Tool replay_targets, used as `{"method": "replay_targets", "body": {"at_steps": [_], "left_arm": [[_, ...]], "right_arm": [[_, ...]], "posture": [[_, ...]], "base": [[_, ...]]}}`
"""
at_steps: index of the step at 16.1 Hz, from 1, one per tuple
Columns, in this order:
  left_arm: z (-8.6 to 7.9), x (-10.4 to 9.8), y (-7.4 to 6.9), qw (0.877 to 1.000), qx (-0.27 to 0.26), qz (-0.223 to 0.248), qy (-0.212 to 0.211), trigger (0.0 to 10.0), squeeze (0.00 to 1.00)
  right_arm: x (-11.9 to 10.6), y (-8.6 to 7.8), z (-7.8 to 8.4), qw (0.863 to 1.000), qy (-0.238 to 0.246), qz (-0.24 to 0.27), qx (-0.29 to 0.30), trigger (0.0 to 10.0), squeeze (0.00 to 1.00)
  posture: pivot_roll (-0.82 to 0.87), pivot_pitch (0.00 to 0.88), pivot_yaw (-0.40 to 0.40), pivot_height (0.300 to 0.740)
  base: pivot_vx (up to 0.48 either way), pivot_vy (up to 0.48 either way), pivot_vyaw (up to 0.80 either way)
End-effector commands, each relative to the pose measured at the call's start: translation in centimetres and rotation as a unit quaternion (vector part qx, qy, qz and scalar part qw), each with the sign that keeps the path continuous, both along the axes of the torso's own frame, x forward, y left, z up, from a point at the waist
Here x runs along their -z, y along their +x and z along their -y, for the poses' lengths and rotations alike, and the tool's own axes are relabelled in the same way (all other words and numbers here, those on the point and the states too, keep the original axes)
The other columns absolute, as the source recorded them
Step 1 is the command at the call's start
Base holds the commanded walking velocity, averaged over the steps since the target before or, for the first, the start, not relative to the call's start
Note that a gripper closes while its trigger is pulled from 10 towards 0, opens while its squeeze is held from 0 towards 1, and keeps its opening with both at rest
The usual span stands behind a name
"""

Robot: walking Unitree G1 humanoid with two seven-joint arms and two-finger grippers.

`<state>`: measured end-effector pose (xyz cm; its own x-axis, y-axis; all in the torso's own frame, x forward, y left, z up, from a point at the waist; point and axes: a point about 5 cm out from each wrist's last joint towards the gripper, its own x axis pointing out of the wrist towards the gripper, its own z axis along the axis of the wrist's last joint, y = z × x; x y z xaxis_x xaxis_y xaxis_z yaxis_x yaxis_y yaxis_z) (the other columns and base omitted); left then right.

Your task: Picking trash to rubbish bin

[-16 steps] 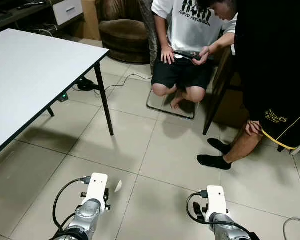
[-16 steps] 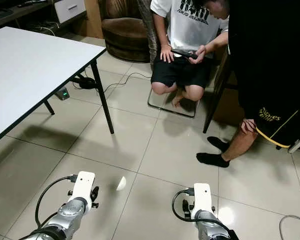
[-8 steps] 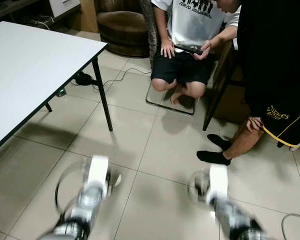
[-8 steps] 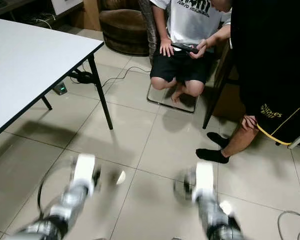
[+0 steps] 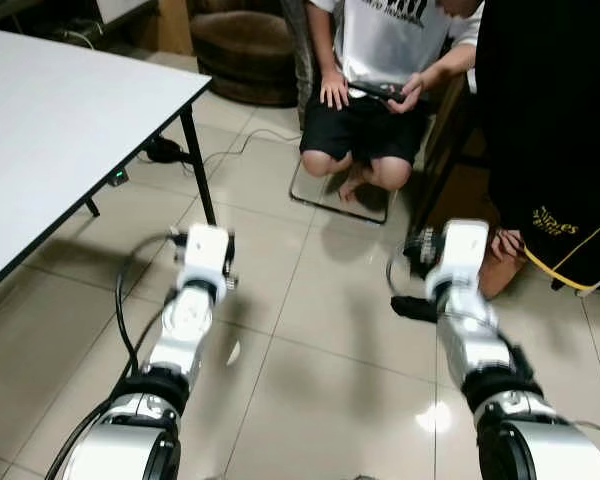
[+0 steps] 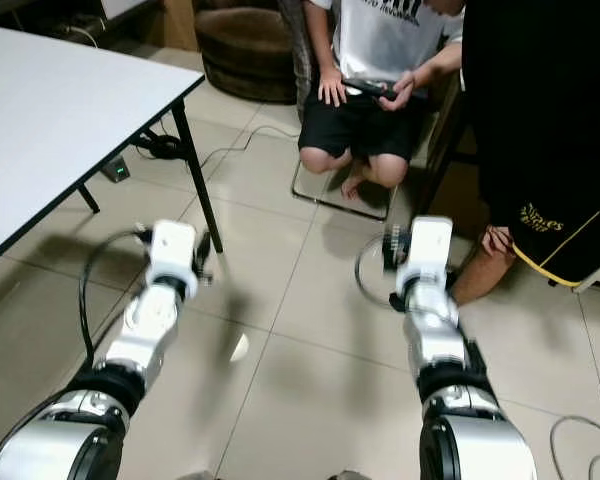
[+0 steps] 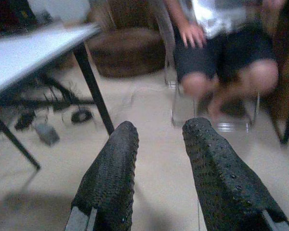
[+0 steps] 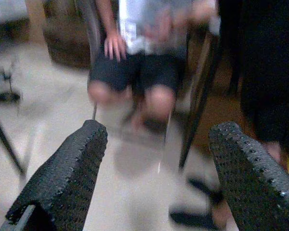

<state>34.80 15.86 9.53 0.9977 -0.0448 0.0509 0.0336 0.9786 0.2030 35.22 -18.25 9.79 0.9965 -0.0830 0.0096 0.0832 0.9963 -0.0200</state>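
Above the tiled floor (image 5: 310,330), left hand (image 7: 159,163) narrowly parted, right hand (image 8: 156,168) spread wide, both empty.

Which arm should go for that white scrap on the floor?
Left, probably. The white scrap lies on the tiles right beside the left arm, well away from the right one. The left gripper is open with nothing in it, though raised above the floor.

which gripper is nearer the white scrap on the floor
Left. The left gripper is raised high above and beyond the white scrap; the right gripper is far across, near the people.
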Motion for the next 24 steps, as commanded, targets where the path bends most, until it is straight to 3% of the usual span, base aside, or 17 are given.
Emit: {"method": "replay_targets", "body": {"at_steps": [1, 3, 7, 10, 13, 24], "left_arm": [[0.1, -1.9, 0.4, 0.999, 0.001, 0.045, -0.022, 10.0, 0.0], [0.2, -4.8, 0.1, 0.991, 0.001, 0.114, -0.07, 10.0, 0.0], [1.2, -6.7, -0.9, 0.985, 0.022, 0.156, -0.072, 10.0, 0.0], [2.0, -7.5, -1.1, 0.984, 0.036, 0.16, -0.062, 10.0, 0.0], [2.2, -7.1, -1.0, 0.987, 0.033, 0.143, -0.058, 10.0, 0.0], [3.2, -6.9, -0.9, 0.99, 0.056, 0.123, -0.032, 10.0, 0.0]], "right_arm": [[-1.9, 0.4, -0.2, 0.999, -0.01, 0.047, 0.0, 10.0, 0.0], [-5.3, 0.3, -0.4, 0.992, -0.018, 0.128, 0.011, 10.0, 0.0], [-7.6, -0.4, -1.2, 0.984, -0.024, 0.175, 0.013, 10.0, 0.0], [-8.8, -0.6, -1.8, 0.984, -0.014, 0.176, 0.02, 10.0, 0.0], [-8.2, -0.5, -3.2, 0.989, -0.005, 0.15, 0.001, 10.0, 0.0], [-8.5, -0.6, -4.2, 0.99, 0.001, 0.142, -0.014, 10.0, 0.0]], "posture": [[0.01, 0.062, -0.05, 0.74], [0.01, 0.064, -0.05, 0.74], [0.0, 0.064, -0.053, 0.74], [0.0, 0.059, -0.056, 0.74], [0.01, 0.049, -0.064, 0.74], [0.01, 0.012, -0.044, 0.74]], "base": [[0.0, 0.0, 0.0], [0.0, 0.0, 0.0], [0.0, 0.0, 0.0], [0.0, 0.0, 0.0], [0.0, 0.0, 0.0], [0.0, 0.0, 0.79]]}}
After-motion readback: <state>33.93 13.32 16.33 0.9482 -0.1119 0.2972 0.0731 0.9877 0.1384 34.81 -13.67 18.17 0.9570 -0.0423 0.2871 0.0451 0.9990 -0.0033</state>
